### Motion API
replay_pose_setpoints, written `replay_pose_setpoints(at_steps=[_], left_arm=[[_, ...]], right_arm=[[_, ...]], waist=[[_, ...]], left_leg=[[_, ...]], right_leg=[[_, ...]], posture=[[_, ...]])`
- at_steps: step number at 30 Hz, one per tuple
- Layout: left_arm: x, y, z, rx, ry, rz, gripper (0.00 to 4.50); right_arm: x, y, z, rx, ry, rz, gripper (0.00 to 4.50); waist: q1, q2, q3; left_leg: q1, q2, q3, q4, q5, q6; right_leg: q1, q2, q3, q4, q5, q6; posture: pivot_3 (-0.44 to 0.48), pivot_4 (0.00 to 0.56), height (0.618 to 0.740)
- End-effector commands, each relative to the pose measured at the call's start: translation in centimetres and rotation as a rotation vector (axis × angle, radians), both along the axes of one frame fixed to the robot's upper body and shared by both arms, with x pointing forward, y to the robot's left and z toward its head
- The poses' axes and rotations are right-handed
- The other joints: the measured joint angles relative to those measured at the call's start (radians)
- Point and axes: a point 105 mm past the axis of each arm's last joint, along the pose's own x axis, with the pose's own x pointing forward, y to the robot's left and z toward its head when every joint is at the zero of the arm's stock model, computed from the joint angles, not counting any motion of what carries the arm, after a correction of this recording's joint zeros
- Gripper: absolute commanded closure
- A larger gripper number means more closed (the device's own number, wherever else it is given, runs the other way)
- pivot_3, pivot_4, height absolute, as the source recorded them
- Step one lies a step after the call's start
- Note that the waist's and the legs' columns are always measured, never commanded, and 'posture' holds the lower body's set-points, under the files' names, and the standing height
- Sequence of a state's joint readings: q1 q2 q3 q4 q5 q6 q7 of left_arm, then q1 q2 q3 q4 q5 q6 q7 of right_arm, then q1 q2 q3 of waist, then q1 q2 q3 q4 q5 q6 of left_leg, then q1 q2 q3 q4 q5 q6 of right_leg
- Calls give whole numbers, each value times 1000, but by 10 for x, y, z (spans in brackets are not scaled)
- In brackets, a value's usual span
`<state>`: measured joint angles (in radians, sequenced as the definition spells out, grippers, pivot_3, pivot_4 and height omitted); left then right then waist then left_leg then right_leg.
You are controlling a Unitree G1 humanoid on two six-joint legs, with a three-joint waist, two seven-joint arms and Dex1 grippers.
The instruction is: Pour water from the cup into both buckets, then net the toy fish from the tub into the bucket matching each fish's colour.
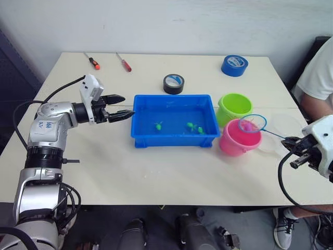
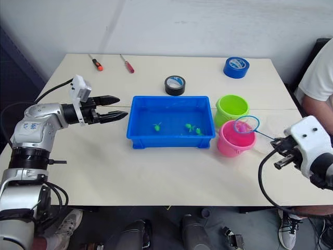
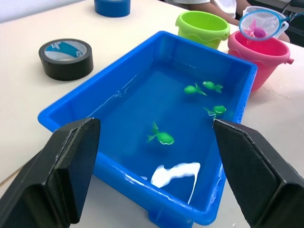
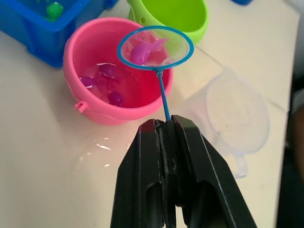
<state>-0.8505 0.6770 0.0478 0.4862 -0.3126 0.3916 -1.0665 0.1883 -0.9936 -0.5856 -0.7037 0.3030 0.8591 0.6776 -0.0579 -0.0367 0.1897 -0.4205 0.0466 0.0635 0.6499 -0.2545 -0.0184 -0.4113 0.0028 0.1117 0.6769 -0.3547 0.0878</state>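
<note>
The right gripper (image 4: 165, 124) has its jaws closed on the thin handle of the net (image 4: 155, 46), at the right near side of the counter (image 1: 156, 177). The net's light blue hoop hangs over the far rim of the pink bucket (image 1: 238, 138), and a pink toy fish (image 4: 145, 50) lies in its mesh. More pink fish (image 4: 110, 71) sit in the water inside the pink bucket. The green bucket (image 1: 234, 107) stands just beyond the pink one, the two touching or nearly so, both just right of the tub (image 1: 174, 121).

The tub sits at the middle of the counter and holds water with four green fish (image 3: 162, 137), one towards its left and three grouped nearer its right end. The cup (image 4: 235, 114) stands on the counter right of the pink bucket, just beside it, upright and clear.

The left gripper (image 1: 120, 108) hovers just left of the tub's left wall, its jaws open and holding nothing, pointing right towards the tub.

A black tape roll (image 1: 174, 83) lies just beyond the tub, a blue tape roll (image 1: 234, 65) towards the far right corner, and two screwdrivers (image 1: 123, 62) at the far left. A person in a white shirt (image 1: 318, 78) sits at the right edge of the counter.
</note>
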Motion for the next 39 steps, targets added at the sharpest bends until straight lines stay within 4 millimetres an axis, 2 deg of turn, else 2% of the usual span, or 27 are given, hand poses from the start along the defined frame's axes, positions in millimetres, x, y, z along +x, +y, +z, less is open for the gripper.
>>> replay_pose_setpoints(at_steps=[1,8,13,21,28,33,35,37,39], left_arm=[[1,-7,13,7,-49,-42,378],[-11,-23,17,0,-68,-189,378],[-14,-27,18,5,-80,-239,378],[-29,-36,19,13,-69,-378,378],[-35,-43,20,12,-98,-438,378],[-33,-45,21,20,-140,-422,378],[-30,-44,23,9,-151,-396,378],[-25,-41,23,2,-146,-343,378],[-24,-39,23,1,-142,-322,378]], right_arm=[[-3,13,5,-198,-65,98,4500],[0,16,1,-397,-103,164,4500],[5,13,3,-501,-134,182,4500],[11,3,9,-771,-186,208,4500],[6,1,7,-937,-214,246,4500],[-4,5,-5,-899,-203,272,4500],[-6,8,-1,-803,-219,245,4500],[-3,17,13,-638,-259,221,4500],[-1,22,20,-554,-273,216,4500]], waist=[[3,0,0],[4,0,0],[5,0,0],[5,0,0],[6,0,0],[8,0,0],[6,0,0],[1,0,0],[0,0,0]], left_leg=[[0,0,0,0,0,0],[0,1,2,1,0,-1],[0,1,2,2,0,-1],[1,1,2,3,1,-1],[1,1,2,4,1,-1],[1,1,2,5,2,-3],[1,1,2,6,2,-3],[2,1,2,7,2,-3],[5,2,4,8,1,-2]], right_leg=[[0,1,0,0,0,0],[0,2,0,0,0,1],[0,2,0,0,0,1],[0,3,0,1,0,1],[1,3,0,2,0,1],[1,3,0,3,0,1],[1,3,0,4,0,1],[2,3,0,6,0,1],[3,3,0,9,1,1]], posture=[[0,150,734],[0,150,734],[0,150,734],[0,150,734],[0,150,734],[0,150,734],[0,150,734],[0,150,734],[0,150,734]])
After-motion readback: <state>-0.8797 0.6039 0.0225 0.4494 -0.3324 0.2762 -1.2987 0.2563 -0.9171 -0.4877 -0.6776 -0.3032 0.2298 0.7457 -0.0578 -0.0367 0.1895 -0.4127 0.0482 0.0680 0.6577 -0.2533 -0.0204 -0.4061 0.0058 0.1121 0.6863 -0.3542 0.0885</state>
